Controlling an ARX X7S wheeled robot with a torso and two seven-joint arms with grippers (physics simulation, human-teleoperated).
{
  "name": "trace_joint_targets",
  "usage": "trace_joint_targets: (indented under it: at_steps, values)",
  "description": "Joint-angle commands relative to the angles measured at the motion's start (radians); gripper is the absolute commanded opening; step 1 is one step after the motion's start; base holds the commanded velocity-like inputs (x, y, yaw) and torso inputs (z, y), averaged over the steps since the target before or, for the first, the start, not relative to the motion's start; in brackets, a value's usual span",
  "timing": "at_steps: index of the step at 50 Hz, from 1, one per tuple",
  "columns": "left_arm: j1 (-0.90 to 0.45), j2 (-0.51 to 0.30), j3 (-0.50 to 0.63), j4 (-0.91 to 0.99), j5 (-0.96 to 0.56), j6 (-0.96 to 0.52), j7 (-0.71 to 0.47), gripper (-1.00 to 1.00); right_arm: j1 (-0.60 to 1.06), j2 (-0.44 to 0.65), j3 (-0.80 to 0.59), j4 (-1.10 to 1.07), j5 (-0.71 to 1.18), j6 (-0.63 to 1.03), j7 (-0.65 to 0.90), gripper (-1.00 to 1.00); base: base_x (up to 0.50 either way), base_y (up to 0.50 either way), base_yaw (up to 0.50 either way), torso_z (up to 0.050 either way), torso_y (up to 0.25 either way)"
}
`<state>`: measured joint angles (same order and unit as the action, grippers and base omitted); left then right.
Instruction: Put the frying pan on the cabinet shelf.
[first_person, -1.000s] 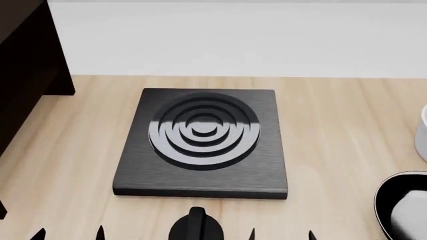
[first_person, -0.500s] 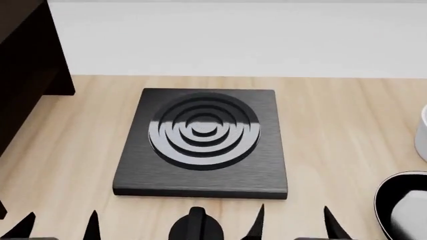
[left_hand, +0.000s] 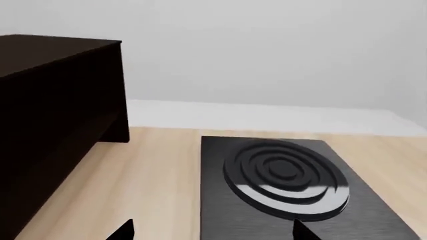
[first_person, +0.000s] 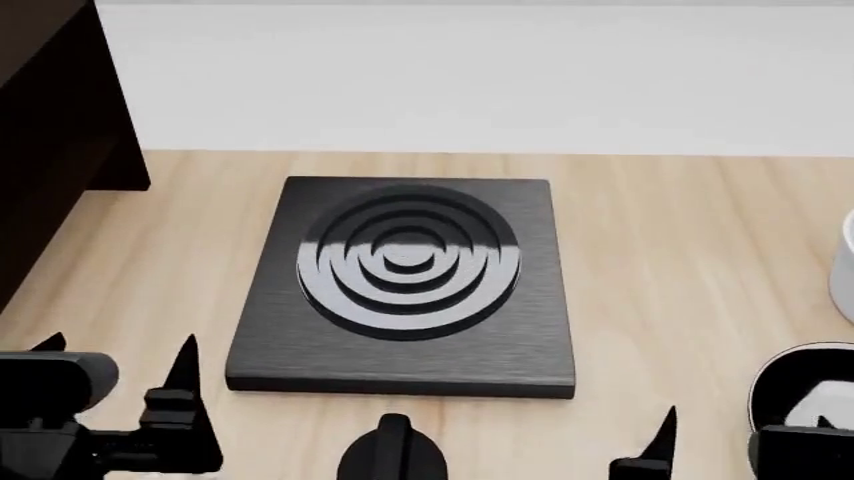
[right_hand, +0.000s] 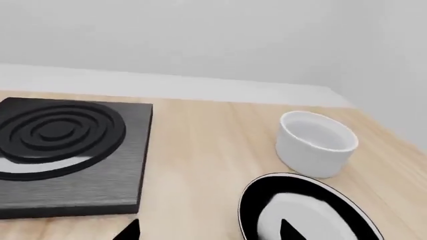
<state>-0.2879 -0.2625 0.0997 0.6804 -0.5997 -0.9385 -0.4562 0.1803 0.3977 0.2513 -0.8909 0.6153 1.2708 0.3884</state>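
The frying pan (right_hand: 310, 210) was found lying flat on the table (first_person: 667, 260) at the near right, only its left part showing at the right edge of the head view, with nothing holding it. Its handle was not visible in any view. A white bowl (right_hand: 316, 142) stood just beyond the pan, apart from it. The burner plate (first_person: 403, 285) lay at the middle of the table, well to the left of the pan. The cabinet shelf (left_hand: 53, 120) was observed at the far left, on the opposite side of the burner plate from the pan.

Since one second earlier, both arms were seen to have risen into the head view from its lower edge, where only fingertips had shown. The right gripper (first_person: 734, 440) was noted just beside the pan's near left rim, its fingers set wide apart and holding nothing; in the right wrist view the pan lay directly ahead between the two fingertips. The left gripper (first_person: 114, 385) was likewise spread wide and empty, near the front left corner of the burner plate.

It was judged that the approach to the pan had only begun: no grasp had been made, and the lift and the carry across to the cabinet were not yet started.
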Motion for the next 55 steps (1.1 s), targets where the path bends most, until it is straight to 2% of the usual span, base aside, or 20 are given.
trace_joint_targets:
  at_steps: [1,6,8,11,15,18,28,39,45,55]
  values:
    - [-0.115,0.014,-0.017,-0.040,-0.041,-0.082,-0.016,1.00,0.044,0.125,0.232,-0.026,0.382,0.298,0.129,1.00,0.00,0.00,0.00,0.000,0.000]
    - [-0.107,-0.003,-0.010,-0.040,-0.042,-0.080,-0.006,1.00,-0.025,0.187,0.331,0.068,0.602,0.293,0.300,1.00,0.00,0.00,0.00,0.000,0.000]
    - [-0.092,-0.011,-0.020,-0.037,-0.049,-0.079,-0.003,1.00,-0.054,0.217,0.335,0.095,0.599,0.280,0.305,1.00,0.00,0.00,0.00,0.000,0.000]
    - [-0.080,-0.018,-0.039,-0.037,-0.059,-0.076,0.000,1.00,-0.082,0.213,0.428,0.155,0.694,0.281,0.346,1.00,0.00,0.00,0.00,0.000,0.000]
    - [-0.076,-0.021,-0.047,-0.024,-0.071,-0.086,-0.006,1.00,-0.138,0.269,0.440,0.187,0.692,0.262,0.320,1.00,0.00,0.00,0.00,0.000,0.000]
    - [-0.075,-0.023,-0.049,-0.016,-0.079,-0.095,-0.010,1.00,-0.181,0.306,0.424,0.222,0.664,0.254,0.300,1.00,0.00,0.00,0.00,0.000,0.000]
    - [-0.069,-0.027,-0.046,-0.023,-0.080,-0.085,-0.009,1.00,-0.238,0.325,0.413,0.307,0.638,0.211,0.263,1.00,0.00,0.00,0.00,0.000,0.000]
    - [-0.066,-0.031,-0.039,-0.028,-0.084,-0.082,-0.009,1.00,-0.183,0.324,0.346,0.455,0.619,0.173,0.239,1.00,0.00,0.00,0.00,0.000,0.000]
    - [-0.064,-0.027,-0.057,-0.029,-0.107,-0.084,-0.007,1.00,-0.130,0.304,0.257,0.531,0.575,0.120,0.194,1.00,0.00,0.00,0.00,0.000,0.000]
    - [-0.056,-0.033,-0.042,-0.041,-0.100,-0.070,-0.002,1.00,-0.091,0.276,0.234,0.608,0.569,0.089,0.182,1.00,0.00,0.00,0.00,0.000,0.000]
